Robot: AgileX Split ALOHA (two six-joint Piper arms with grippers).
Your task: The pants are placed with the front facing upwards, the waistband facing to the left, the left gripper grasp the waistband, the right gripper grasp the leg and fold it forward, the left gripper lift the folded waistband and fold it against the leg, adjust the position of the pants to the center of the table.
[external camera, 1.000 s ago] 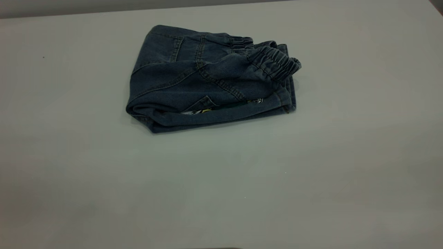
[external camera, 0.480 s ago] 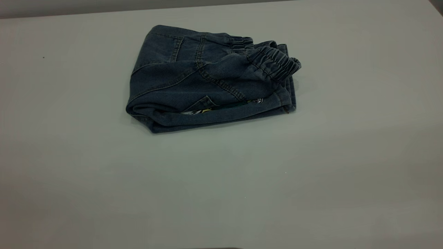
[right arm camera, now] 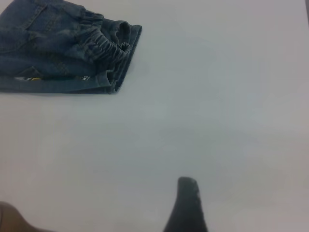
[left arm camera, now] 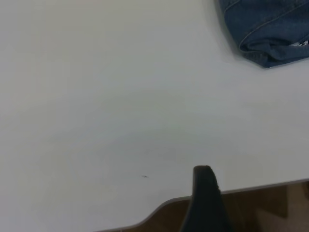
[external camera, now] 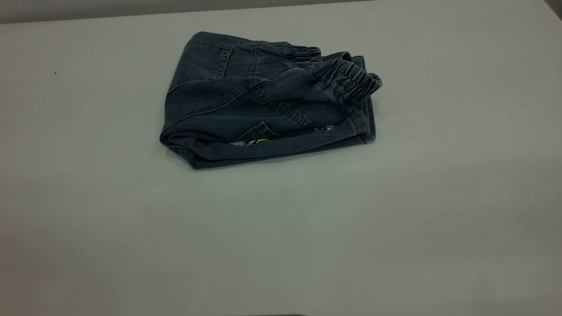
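The pants [external camera: 263,105] lie folded into a compact blue denim bundle on the far middle of the table [external camera: 281,245]. The ruched waistband [external camera: 351,81] rests on top at the bundle's right end, over the leg [external camera: 285,148] beneath. A sliver of the print [external camera: 250,141] peeks out between the layers. No gripper shows in the exterior view. The left gripper [left arm camera: 241,212] hovers by the table's edge, open and holding nothing, far from the pants [left arm camera: 270,29]. The right gripper [right arm camera: 241,212] is also open and holding nothing, well away from the pants [right arm camera: 63,53] and waistband [right arm camera: 108,46].
The table edge [left arm camera: 251,188] runs beneath the left gripper, with brown floor beyond it. A brown patch [right arm camera: 9,217] shows at one corner of the right wrist view. Bare tabletop surrounds the bundle on all sides.
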